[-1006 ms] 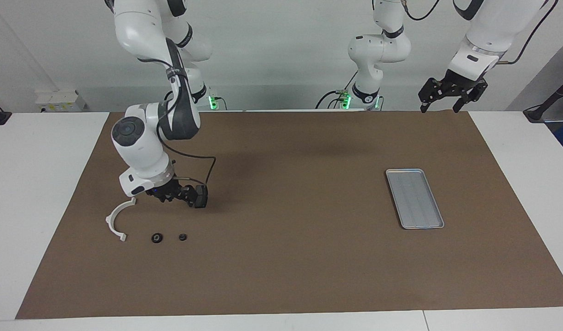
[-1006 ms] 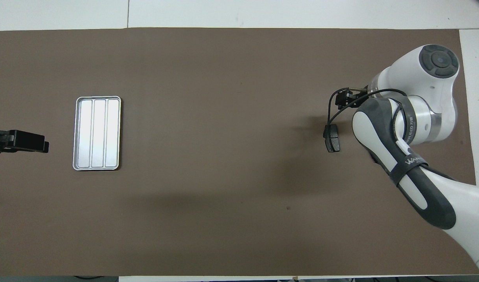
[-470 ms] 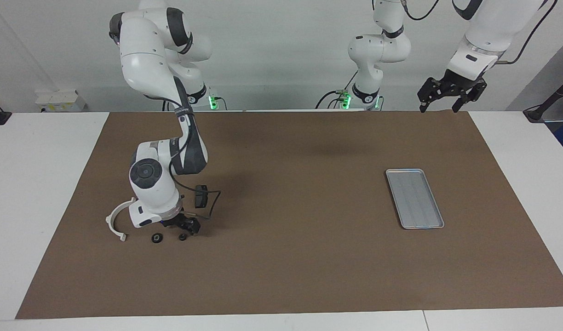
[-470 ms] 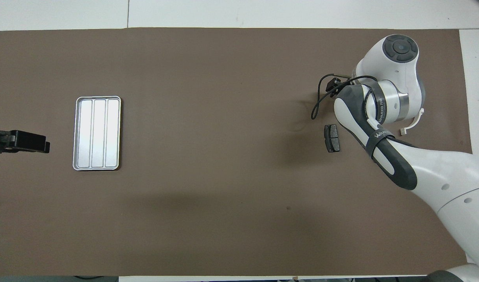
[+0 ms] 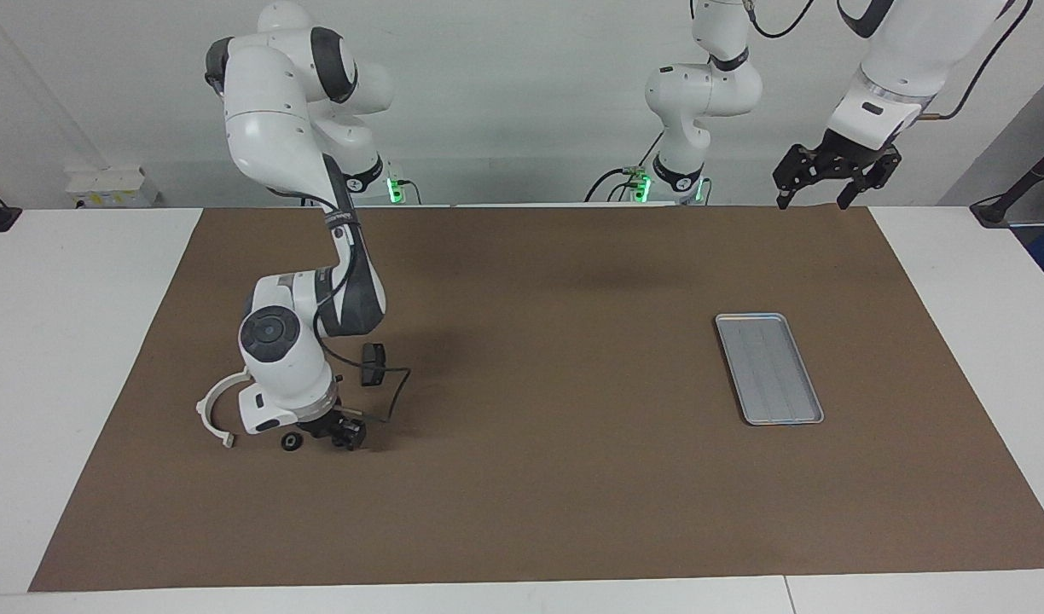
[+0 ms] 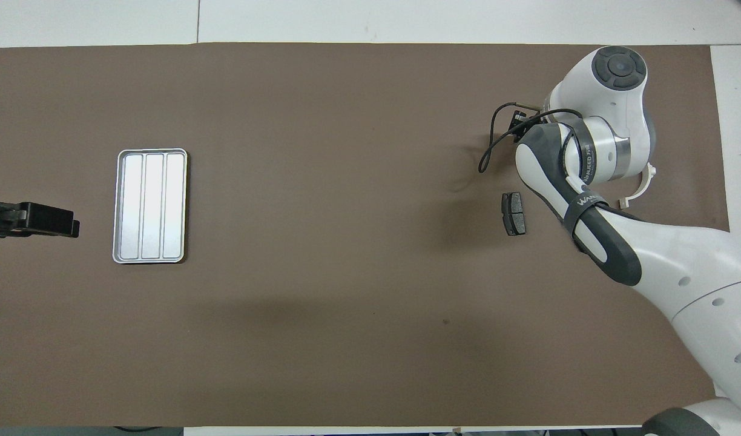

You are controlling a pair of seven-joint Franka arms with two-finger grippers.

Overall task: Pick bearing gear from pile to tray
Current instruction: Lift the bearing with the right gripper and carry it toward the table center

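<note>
The pile lies at the right arm's end of the mat: a white half-ring bracket (image 5: 208,409) (image 6: 646,180), a dark grey plate (image 5: 371,364) (image 6: 514,213) and a small black round piece (image 5: 291,442). My right gripper (image 5: 343,435) is down at the mat right beside that round piece, farther from the robots than the plate; what is under it is hidden. The silver tray (image 5: 769,368) (image 6: 151,206) lies bare toward the left arm's end. My left gripper (image 5: 816,194) (image 6: 68,225) waits open, raised over the mat's edge near its own base.
A brown mat (image 5: 539,477) covers most of the white table. A black cable (image 5: 394,392) loops from the right wrist down beside the dark plate. The right arm's forearm hangs over the pile in the overhead view.
My right gripper has come down from beside the dark plate to the black round pieces and now covers one of them. The left arm has barely moved.
</note>
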